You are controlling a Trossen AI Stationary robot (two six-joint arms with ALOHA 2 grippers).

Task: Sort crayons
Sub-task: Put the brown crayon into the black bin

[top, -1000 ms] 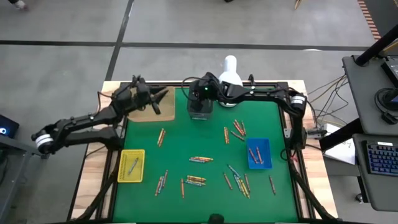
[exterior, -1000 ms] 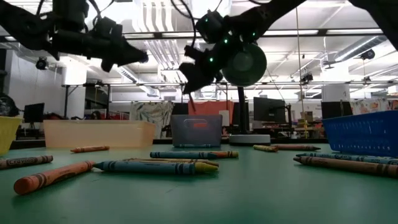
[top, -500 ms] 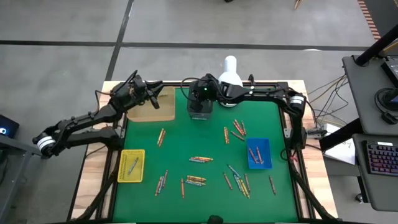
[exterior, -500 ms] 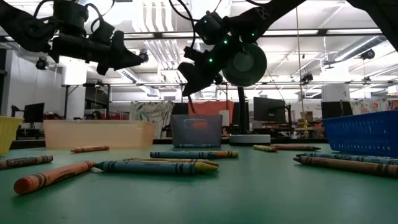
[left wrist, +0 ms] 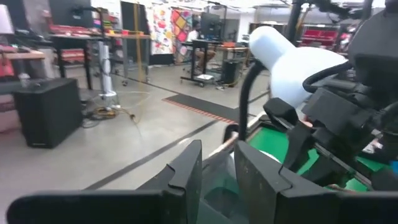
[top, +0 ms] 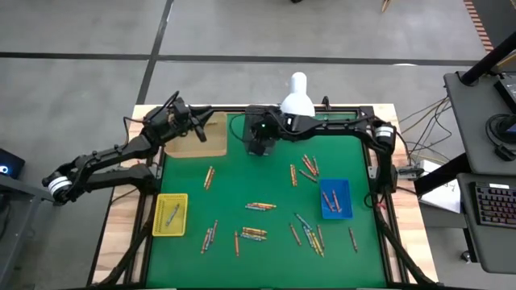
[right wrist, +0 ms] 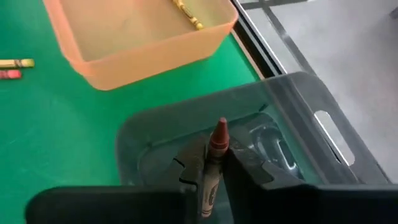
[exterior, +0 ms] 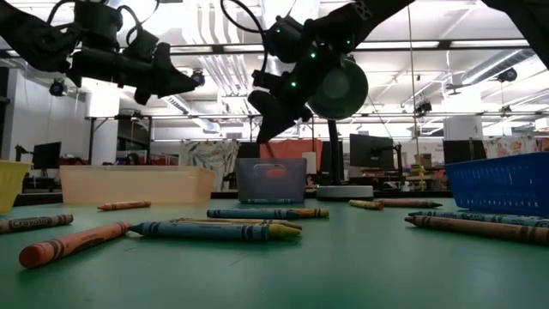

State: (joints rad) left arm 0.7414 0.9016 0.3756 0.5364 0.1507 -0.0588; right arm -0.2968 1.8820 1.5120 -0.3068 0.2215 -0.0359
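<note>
My right gripper (right wrist: 214,158) hangs over the grey tray (right wrist: 298,124) at the table's far middle (top: 258,143) and is shut on a brown crayon (right wrist: 217,140). My left gripper (top: 201,122) hovers level above the orange tray (top: 193,138) at the far left. Its fingers (left wrist: 189,171) stand a narrow gap apart with nothing between them. A yellow crayon (right wrist: 186,12) lies in the orange tray. Many loose crayons (top: 260,206) lie flat on the green mat. My right gripper pinches the brown crayon's wrapped shaft (right wrist: 213,163) between its two fingers. The crayon lies along the fingers, its pointed tip (right wrist: 219,132) sticking out past them. The fingers slant down from the table's right side. The crayon is lifted clear above the grey tray.
A yellow tray (top: 170,214) sits at the near left and a blue tray (top: 335,198) at the right, each with crayons inside. A white lamp head (top: 297,101) stands at the far edge. Crayons (exterior: 214,230) lie close to the near edge.
My right gripper has tipped further downward and sunk a little over the grey tray, carrying the brown crayon with it.
</note>
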